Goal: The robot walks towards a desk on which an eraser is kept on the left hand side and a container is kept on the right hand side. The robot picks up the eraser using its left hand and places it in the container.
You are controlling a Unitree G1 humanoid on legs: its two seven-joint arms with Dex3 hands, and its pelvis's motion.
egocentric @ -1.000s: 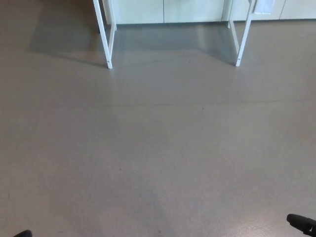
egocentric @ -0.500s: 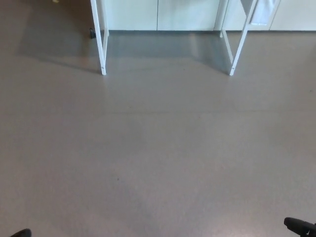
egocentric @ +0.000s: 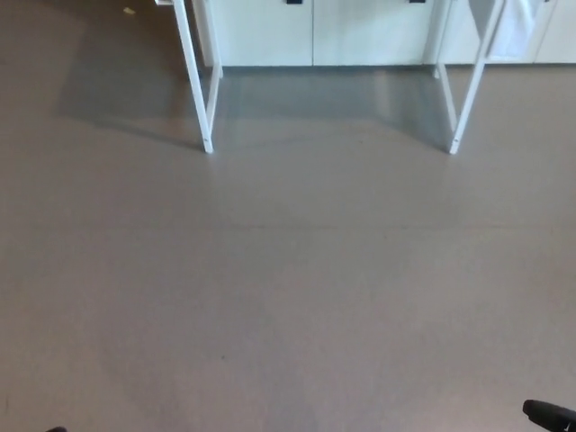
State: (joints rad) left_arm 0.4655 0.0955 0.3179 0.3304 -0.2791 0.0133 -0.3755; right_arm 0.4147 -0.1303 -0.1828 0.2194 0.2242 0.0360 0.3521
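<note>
Neither the eraser nor the container shows; the desk top lies above the picture's upper edge. Only the desk's white legs are visible: the left front leg and the right front leg stand on the grey floor some way ahead. A black tip of my right hand pokes in at the bottom right corner. A tiny dark sliver of my left hand touches the bottom edge at the left. Too little of either hand shows to judge its state.
White cabinet fronts run along the back behind the desk. A white cloth-like piece hangs by the right leg. A small yellowish scrap lies on the floor at the top left.
The whole picture has shifted: the desk legs now sit lower in the frame and further right than half a second ago, so the camera has moved. Less of my left hand shows.
</note>
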